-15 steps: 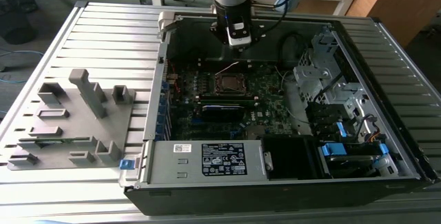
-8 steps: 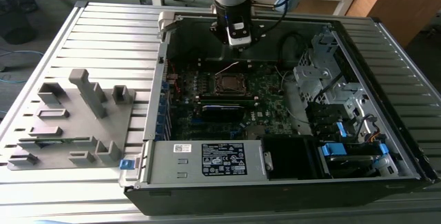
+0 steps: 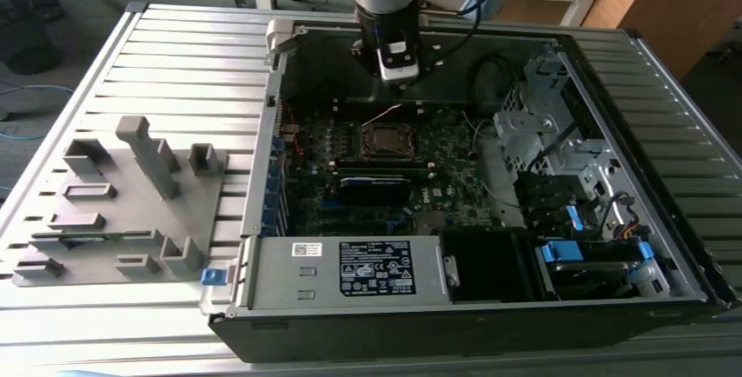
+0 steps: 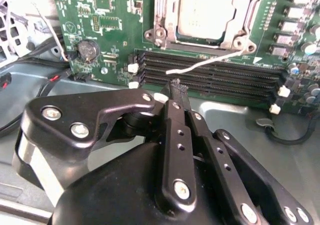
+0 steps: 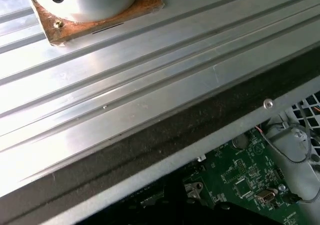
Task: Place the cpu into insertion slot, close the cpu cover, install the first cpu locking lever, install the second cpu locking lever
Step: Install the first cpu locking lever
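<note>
**Black two-finger end effector [image 4: 176, 87] shut and empty, raised near the socket**

End effector fingers are drawn together at the tips, and nothing is between them. In the exterior view it hangs over the open dark computer case [image 3: 464, 325], which stands on the ribbed aluminium counter [image 3: 174, 56]. It is near the small square insertion slot with the silvery rim [image 3: 365, 141] and does not touch it.

In the second wrist view the flat square cpu with the silvery-grey face [image 4: 202, 10] lies inside the insertion slot. The thin silvery cpu cover frame [image 4: 239, 20] sits around the cpu. I cannot tell if the frame is fully pressed down. The long black memory slots [image 4: 210, 72] run just beside the insertion slot, and the thin metal cpu locking lever, still open, sticks out over them.

I judge the cpu to be light, stiff and thin. Its metal face is probably smooth and slippery, and its underside is likely delicate. It should be taken by two opposite edges, held level and not squeezed hard. The cover seems to be springy sheet metal, so pressure belongs on the frame, not on the chip.
</note>
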